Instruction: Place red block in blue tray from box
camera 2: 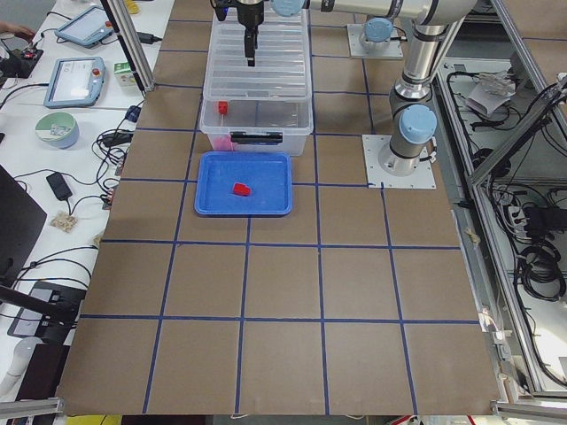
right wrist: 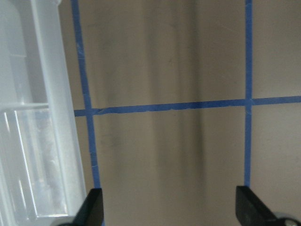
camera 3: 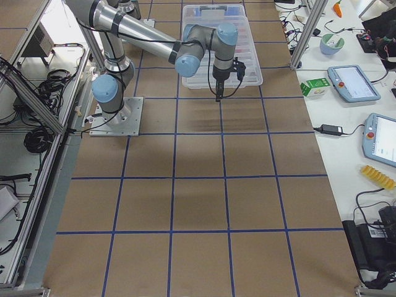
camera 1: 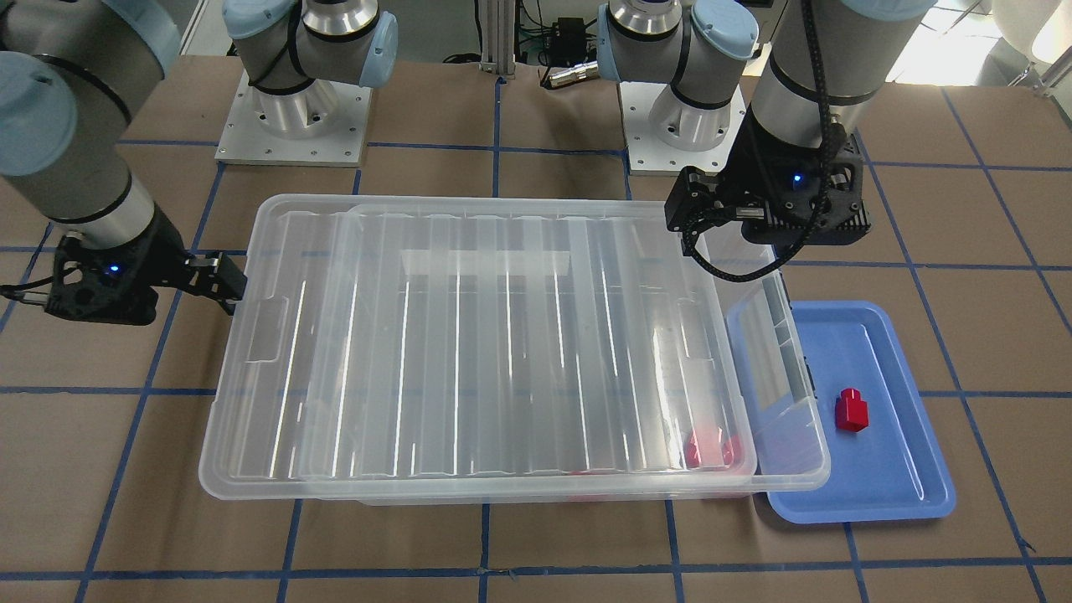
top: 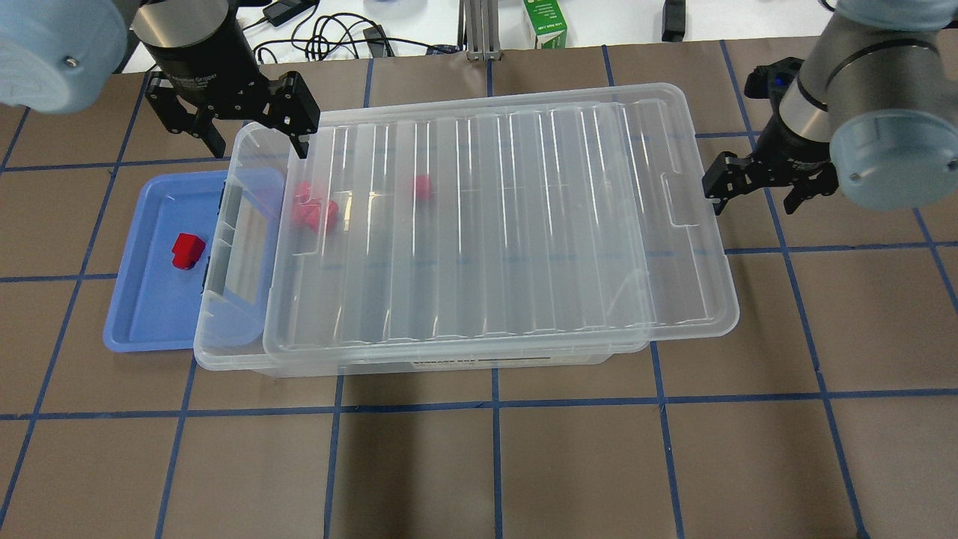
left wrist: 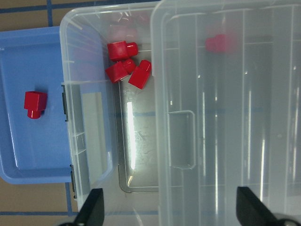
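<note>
Left gripper [top: 260, 150] hangs spread and empty over the box's [top: 449, 364] uncovered 9 o'clock end. Right gripper [top: 752, 206], also spread and empty, sits just off the lid's [top: 486, 224] 3 o'clock edge. 1 red block [top: 187, 250] lies in the blue tray [top: 150, 322] at the box's 9 o'clock. 4 spare blocks [left wrist: 140, 74] lie inside the box.

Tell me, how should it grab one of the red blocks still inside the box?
Likely from straight above, through the box's uncovered end, where the lid is slid aside. Take the red block beside the two touching blocks, and close the left gripper on the flat sides of its square body, not the narrow stud.
</note>
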Controlling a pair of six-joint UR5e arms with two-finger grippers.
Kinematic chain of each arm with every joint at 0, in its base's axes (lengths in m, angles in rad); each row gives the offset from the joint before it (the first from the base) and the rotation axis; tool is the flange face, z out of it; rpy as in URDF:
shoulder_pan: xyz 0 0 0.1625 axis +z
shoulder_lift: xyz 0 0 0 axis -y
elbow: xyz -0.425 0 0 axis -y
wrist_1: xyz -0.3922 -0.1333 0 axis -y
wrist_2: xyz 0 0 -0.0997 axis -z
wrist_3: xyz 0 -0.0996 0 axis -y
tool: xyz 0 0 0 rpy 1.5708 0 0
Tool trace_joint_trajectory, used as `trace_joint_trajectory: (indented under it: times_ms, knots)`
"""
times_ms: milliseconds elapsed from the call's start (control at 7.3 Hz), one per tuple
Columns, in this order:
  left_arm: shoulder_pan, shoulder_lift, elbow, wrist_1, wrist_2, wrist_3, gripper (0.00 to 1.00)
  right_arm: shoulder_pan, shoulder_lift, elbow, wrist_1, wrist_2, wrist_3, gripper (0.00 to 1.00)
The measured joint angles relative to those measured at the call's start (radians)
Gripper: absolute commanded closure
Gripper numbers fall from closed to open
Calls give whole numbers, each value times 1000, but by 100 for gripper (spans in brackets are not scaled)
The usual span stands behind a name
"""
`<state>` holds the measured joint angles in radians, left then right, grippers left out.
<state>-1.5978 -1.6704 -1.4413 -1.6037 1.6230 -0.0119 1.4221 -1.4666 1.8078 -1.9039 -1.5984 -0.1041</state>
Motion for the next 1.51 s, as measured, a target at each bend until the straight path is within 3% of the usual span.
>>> trace_joint_trajectory:
  times_ms: [548,822,1096,1507]
  knots:
    - [66,54,-9,-14,-24,5,0,93,7,-14,-26,22,92,0]
    - [75,60,-7,-28,-17,10,0,96,-8,-74,-12,25,88,0]
    - [76,62,-7,-30,-16,10,0,114,-74,-179,110,53,133,0]
    - [76,65,-7,-30,-20,10,0,147,-143,-215,201,75,224,0]
